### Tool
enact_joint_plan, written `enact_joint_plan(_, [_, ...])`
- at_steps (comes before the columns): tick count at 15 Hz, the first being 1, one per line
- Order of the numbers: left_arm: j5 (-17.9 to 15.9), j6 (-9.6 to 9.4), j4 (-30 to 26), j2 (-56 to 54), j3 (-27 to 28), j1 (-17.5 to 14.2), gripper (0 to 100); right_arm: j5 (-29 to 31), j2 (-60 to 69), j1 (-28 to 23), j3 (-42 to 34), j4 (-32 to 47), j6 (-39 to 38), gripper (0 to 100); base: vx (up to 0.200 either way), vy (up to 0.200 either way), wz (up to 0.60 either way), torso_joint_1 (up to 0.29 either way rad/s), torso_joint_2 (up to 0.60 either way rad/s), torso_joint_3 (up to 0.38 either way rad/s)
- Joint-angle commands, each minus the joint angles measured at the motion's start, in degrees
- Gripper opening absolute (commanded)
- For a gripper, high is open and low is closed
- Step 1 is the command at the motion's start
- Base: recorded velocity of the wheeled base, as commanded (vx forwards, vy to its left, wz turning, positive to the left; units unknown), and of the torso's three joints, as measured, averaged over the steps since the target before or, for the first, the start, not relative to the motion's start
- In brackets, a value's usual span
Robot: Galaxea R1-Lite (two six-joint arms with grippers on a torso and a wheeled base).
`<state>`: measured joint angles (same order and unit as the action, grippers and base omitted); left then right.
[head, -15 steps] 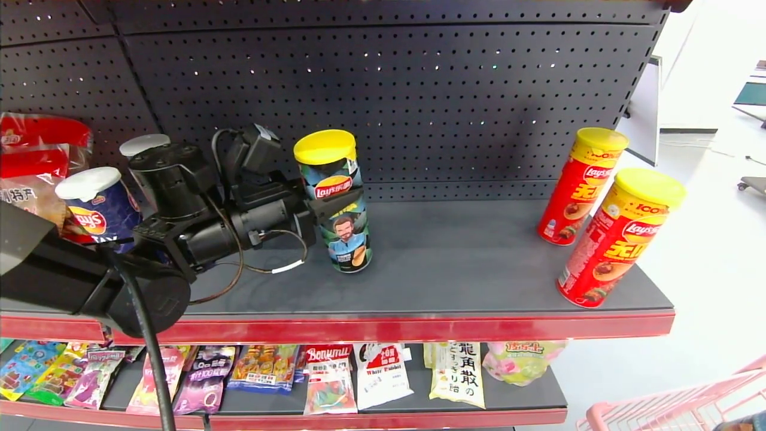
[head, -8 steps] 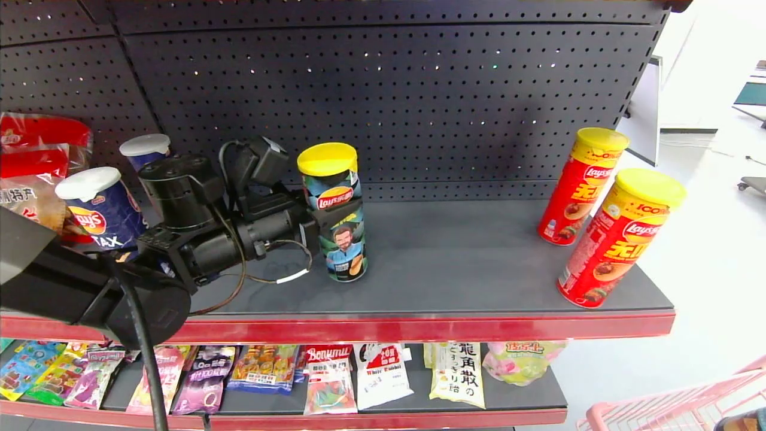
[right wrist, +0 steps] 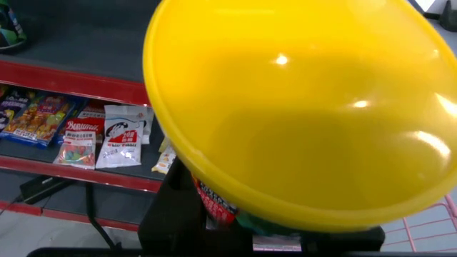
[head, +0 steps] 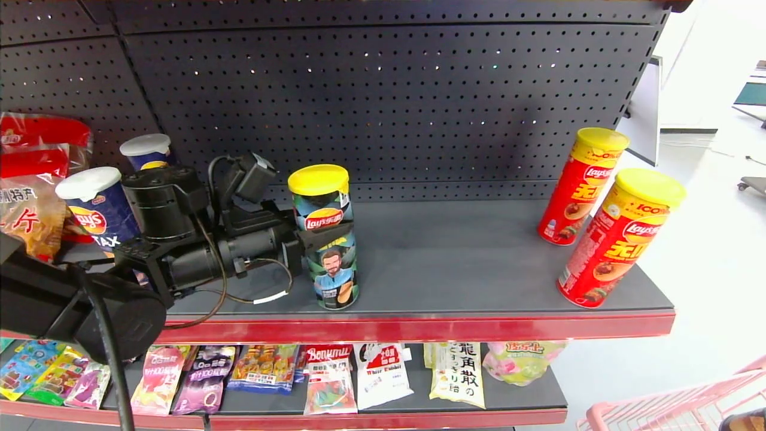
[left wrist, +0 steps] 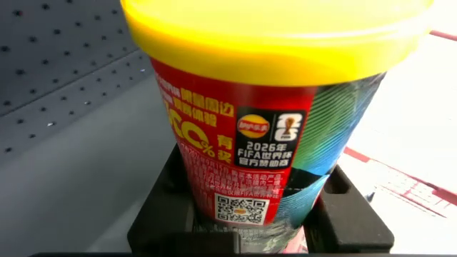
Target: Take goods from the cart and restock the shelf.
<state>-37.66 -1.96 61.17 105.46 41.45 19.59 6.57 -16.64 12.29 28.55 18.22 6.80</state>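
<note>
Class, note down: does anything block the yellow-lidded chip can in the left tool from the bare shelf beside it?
Nothing visible does. The left tool grips the yellow-lidded cardboard chip can over open grey shelf board; two red chip cans stand far right.

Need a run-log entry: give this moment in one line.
left hand: shut on chip can, upright near shelf front | right hand: shut on second can

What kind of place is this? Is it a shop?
Most likely a shop, or a mock-up of one: a red-edged shelf holds chip cans, snack packets lie on the one below, and a pink cart stands nearby.
</note>
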Motion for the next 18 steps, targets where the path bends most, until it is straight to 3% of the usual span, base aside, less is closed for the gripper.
enact_joint_plan(1, [0.0, 0.03, 0.2, 0.8, 0.8, -0.3, 0, 0.1, 0.1, 0.0, 0.1, 0.1, 0.1, 0, 0.000, 0.000, 0.00, 0.000, 0.00, 0.000])
enact_joint_plan(10, [-0.5, -0.50, 1.3, 6.0, 4.0, -0.3, 0, 0.0, -0.2, 0.0, 0.5, 0.1, 0.1, 0, 0.000, 0.000, 0.00, 0.000, 0.00, 0.000])
enact_joint_plan(18, [-1.1, -0.32, 1.1, 5.7, 4.2, 1.9, 0, 0.1, -0.4, 0.0, 0.5, 0.1, 0.1, 0, 0.000, 0.000, 0.00, 0.000, 0.00, 0.000])
